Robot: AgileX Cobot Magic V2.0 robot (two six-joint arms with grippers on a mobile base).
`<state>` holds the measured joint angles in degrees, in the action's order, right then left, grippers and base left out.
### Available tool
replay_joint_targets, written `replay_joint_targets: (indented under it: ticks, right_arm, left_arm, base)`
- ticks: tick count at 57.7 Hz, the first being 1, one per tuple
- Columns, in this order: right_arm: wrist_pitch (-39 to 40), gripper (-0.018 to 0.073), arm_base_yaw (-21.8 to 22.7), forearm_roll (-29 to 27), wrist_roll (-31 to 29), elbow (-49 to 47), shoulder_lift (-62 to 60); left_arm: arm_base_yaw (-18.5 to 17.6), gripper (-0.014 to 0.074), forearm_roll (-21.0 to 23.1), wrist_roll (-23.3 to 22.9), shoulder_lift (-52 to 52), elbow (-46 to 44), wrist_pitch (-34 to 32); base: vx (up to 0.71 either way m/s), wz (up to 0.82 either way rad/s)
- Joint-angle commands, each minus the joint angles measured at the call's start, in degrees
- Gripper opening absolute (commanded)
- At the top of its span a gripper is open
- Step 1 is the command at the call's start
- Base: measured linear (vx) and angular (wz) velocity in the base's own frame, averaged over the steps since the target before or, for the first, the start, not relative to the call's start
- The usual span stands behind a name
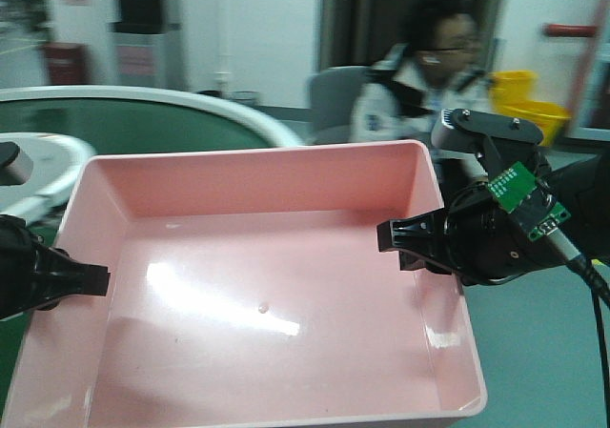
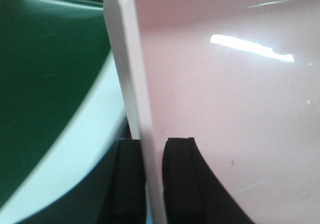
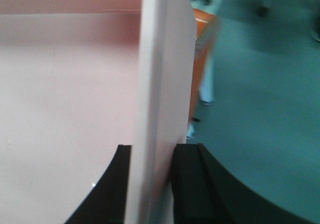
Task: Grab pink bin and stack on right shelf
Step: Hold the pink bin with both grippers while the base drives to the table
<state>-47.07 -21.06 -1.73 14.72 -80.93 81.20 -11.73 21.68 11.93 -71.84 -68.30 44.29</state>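
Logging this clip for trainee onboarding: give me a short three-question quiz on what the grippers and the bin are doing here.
1. True or false: the left gripper and the right gripper each pinch an opposite side wall of the pink bin.
2. The bin holds: A) only a tiny speck; B) a blue crate; C) a bottle.
3. Fill in: the curved conveyor belt behind the bin is ____ in colour.
Key: 1 true; 2 A; 3 green.
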Motion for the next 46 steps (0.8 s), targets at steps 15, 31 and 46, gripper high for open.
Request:
replay_joint_targets:
  ticks: [15,31,46]
  right_arm:
    - [6.98,-0.0008,0.6,1.73,0.5,-1.89,-2.24]
    - [6.79,-0.0008,0.6,1.73,0.5,-1.89,-2.24]
    - [6.67,-0.0008,0.6,1.73,0.5,-1.89,-2.24]
  left_arm:
    - [-0.32,-0.0001,2.59,1.08,2.09,-1.68,-0.81]
    - [-0.32,-0.0001,2.59,1.08,2.09,-1.68,-0.77]
    - [-0.32,-0.0001,2.59,1.08,2.09,-1.68,-0.77]
  base:
    - [-0.1,-0.97]
    - [0.03,-0.74]
    - [0.17,-0.48]
